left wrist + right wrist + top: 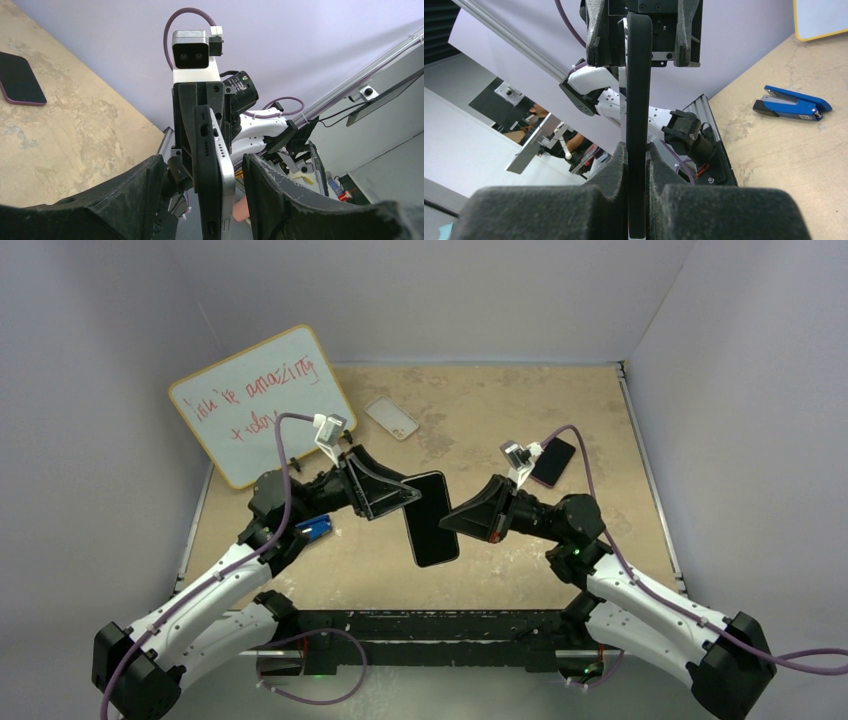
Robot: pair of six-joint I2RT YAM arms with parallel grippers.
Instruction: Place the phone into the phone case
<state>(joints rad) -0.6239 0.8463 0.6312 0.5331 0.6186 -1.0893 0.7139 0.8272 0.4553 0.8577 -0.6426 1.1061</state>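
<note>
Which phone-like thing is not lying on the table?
The black phone in the middle, clamped by the right tool; the clear case and purple-edged phone lie flat.

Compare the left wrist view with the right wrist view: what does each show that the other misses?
Left wrist only: a second dark phone lying flat on the table, and the camera on the right arm. Right wrist only: a blue stapler on the table and a whiteboard corner. Both: the held phone seen edge-on, the right fingers clamped on it, and the left fingers standing open on either side, not touching it.
</note>
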